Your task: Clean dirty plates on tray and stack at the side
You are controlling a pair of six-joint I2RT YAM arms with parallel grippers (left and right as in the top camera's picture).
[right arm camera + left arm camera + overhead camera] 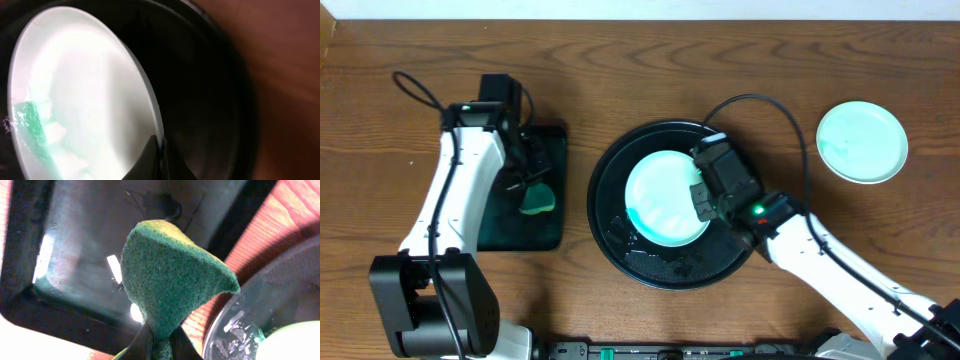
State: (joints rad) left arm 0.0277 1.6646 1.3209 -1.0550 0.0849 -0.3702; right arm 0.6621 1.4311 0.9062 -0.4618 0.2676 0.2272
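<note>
So the plate (660,195) you're after is held up above the round tray (610,238), a bit left of its centre. Your right tool (700,192) is pressed together on the plate's right-hand rim, and the right wrist view shows the edge pinched between the fingers. There's a green smear (32,127) on the face, over on the side away from that grip. It's round, so there's no long axis to line up with. It looks face up, with the pinched edge lifted off the tray. Your left tool (528,185) is clamped on a green sponge (537,200), the scrubby side bulging out past the fingertips, and it hangs over the rectangular tray (545,235) just left of the round one. So the whole thing turns on this: the plate lies to the right of the sponge, above the inside of the round tray, with its dirty side facing the left arm. I'd guess the wipe comes in from the left while the right keeps the rim steady. Watch that the plate doesn't tip into the wet-looking tray. A second plate (862,142) sits alone on the worktop (770,60), well off to the right, which looks like your stacking spot.
</note>
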